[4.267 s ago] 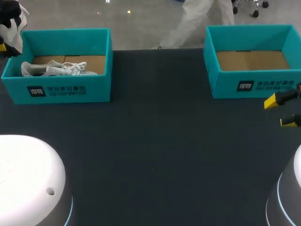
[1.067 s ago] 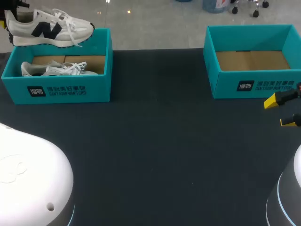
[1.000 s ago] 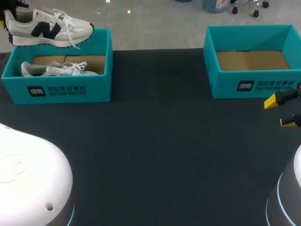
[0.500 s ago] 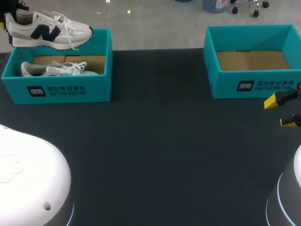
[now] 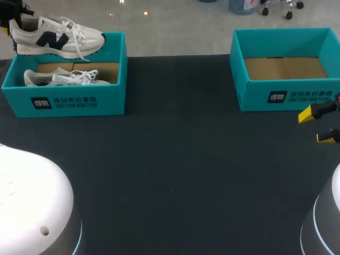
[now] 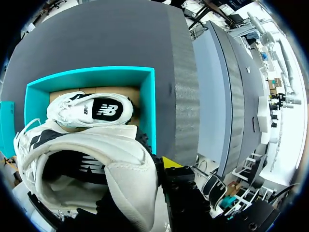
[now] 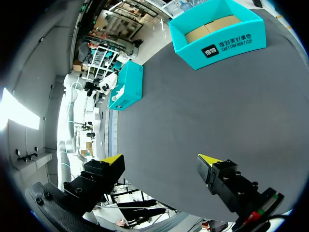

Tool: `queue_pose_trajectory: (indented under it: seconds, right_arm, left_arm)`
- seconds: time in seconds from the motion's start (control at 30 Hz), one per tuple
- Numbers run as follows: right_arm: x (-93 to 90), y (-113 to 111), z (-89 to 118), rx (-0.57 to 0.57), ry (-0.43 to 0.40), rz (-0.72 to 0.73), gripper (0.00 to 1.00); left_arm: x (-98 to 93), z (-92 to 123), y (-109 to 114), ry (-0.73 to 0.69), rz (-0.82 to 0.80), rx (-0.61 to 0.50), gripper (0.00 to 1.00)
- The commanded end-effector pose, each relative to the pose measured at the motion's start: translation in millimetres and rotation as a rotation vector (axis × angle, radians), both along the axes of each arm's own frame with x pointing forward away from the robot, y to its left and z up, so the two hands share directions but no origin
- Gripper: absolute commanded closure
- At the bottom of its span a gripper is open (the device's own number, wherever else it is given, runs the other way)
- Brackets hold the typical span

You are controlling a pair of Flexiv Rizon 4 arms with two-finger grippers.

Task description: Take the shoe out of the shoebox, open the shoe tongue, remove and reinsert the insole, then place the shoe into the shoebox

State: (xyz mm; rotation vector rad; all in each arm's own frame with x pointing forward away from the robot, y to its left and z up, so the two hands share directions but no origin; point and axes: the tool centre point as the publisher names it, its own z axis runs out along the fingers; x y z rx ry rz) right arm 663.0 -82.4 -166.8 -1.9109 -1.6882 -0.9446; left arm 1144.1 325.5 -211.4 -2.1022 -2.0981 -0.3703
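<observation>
Over the far left corner of the table (image 5: 175,159), my left claw (image 5: 10,21) holds a white shoe (image 5: 56,38) with a dark side logo in the air. It is clamped on the heel end, and the toe points across the open teal shoebox (image 5: 79,101) below. A second shoe (image 5: 61,78) lies inside that box on its cardboard floor.

My right claw (image 5: 317,126) hangs with its yellow tips well apart and nothing between them, just in front of a second shoebox (image 5: 287,95).

I judge the shoe light and mostly soft: the mesh upper and tongue should fold under a pinch, while the sole and the back of the heel look stiffer. The heel therefore seems the sound place to hold, though a grip at one end could let the toe sag or swing. The loose laces (dangling off the near side) may snag on the box wall. For the tongue, I would pinch its top edge lightly.
</observation>
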Motion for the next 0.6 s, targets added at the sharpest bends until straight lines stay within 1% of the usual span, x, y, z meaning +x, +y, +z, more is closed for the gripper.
queue_pose_trajectory:
  seconds: [0.03, 0.13, 0.23, 0.4, 0.6]
  right_arm:
    - [-10.1, 0, 1, -0.003, -0.030, -0.034, 0.00]
    - [-10.1, 0, 1, -0.003, -0.030, -0.034, 0.00]
    - [-10.1, 0, 1, -0.003, -0.030, -0.034, 0.00]
    - [-10.1, 0, 1, -0.003, -0.030, -0.034, 0.00]
    - [-10.1, 0, 1, -0.003, -0.030, -0.034, 0.00]
  left_arm:
    - [3.3, -10, 2, -0.027, -0.052, -0.023, 1.00]
    - [13.4, -18, 4, -0.024, -0.044, 0.002, 1.00]
    - [19.1, -24, 7, -0.027, -0.071, -0.022, 1.00]
    - [29.1, -40, 7, -0.038, -0.073, -0.014, 1.00]
    - [39.3, -54, 7, -0.036, -0.087, -0.038, 1.00]
